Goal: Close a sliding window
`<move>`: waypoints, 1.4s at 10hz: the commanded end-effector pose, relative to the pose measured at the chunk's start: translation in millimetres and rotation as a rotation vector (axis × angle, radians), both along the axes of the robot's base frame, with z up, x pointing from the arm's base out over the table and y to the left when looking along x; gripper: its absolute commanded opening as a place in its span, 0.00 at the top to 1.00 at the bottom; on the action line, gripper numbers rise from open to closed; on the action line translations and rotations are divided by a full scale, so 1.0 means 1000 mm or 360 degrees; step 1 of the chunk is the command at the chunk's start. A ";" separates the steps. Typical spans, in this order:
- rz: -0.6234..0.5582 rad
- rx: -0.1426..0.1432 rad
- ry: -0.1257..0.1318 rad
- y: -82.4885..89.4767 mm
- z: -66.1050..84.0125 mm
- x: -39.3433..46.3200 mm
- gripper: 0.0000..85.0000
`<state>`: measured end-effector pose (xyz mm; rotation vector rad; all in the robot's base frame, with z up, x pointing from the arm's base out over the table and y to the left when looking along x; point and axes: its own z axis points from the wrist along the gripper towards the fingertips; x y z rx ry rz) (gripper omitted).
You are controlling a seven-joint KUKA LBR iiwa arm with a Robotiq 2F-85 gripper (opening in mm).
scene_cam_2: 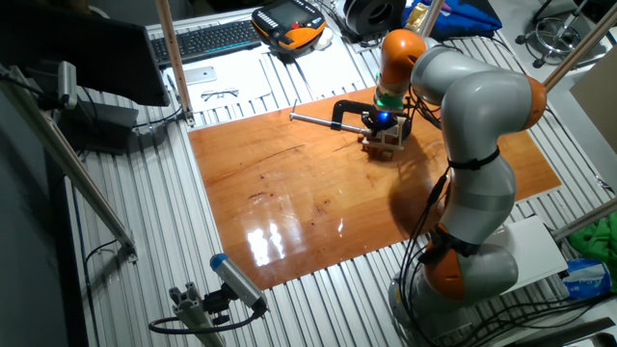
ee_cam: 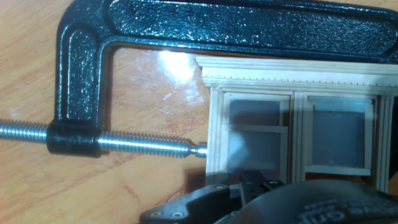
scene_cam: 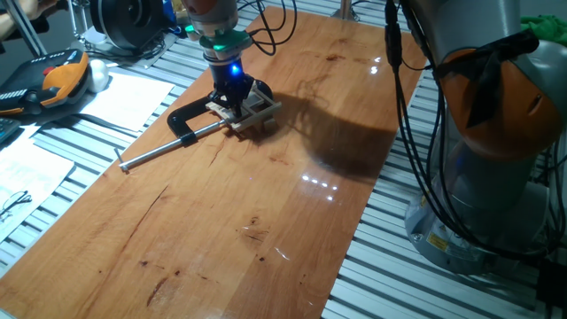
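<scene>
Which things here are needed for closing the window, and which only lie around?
Needed:
- sliding window
- gripper, low over the window
- black C-clamp, its screw tip at the window frame

Lying around:
- keyboard
- orange-and-black handheld pendant
- eyeglasses
- papers

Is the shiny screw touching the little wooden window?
Yes, the steel screw rod's tip presses the pale wooden model window's side frame.
</scene>
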<state>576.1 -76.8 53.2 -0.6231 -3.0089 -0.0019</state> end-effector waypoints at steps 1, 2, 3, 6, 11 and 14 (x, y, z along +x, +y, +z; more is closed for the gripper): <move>-0.0003 0.0000 -0.0002 0.000 0.000 0.0000 1.00; -0.0005 -0.0003 -0.0020 -0.001 0.000 0.0012 1.00; 0.0000 -0.0005 -0.0022 -0.003 0.000 0.0035 1.00; 0.0014 -0.0011 -0.0034 -0.003 -0.003 0.0046 1.00; 0.0014 -0.0006 -0.0034 -0.001 -0.004 0.0013 1.00; 0.0012 -0.0007 -0.0034 0.000 -0.002 -0.0008 1.00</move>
